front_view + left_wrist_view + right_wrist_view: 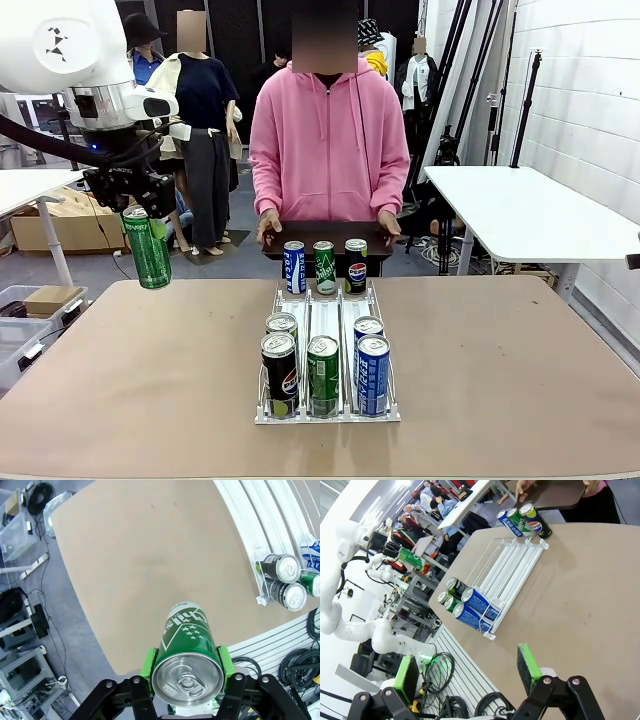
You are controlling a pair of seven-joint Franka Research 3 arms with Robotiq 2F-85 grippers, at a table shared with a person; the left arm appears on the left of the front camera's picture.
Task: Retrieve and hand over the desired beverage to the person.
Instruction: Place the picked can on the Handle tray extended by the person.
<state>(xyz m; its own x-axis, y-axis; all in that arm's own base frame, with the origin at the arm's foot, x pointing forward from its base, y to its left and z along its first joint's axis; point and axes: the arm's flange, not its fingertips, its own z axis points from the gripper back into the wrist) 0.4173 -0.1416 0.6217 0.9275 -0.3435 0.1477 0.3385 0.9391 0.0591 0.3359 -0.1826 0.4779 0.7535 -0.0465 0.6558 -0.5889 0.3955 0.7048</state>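
Well, the fetching half looks done to me: my left hand (141, 205) is clamped on the green can (148, 250), its green pads pressed against both sides. It holds the can roughly upright in the air over the left part of the counter (520, 360), well apart from everything else. What is left is the handover. The person (328, 140) stands at the far side and holds a dark tray (325, 232) at the counter's edge, and the can is not yet near them. My right hand (467, 672) has its pads wide apart with nothing between them, and it sits well back from the things on the counter.

A clear rack (327, 310) with three lanes lies in the middle of the counter, between me and the person. Five cans (322, 372) are bunched at its near end. Three upright cans (324, 267) stand at its far end, just in front of the tray. Those three are what I judge most likely to be knocked, since a straight path from where I hold the green can to the person passes close by them. Carrying it high should clear them.
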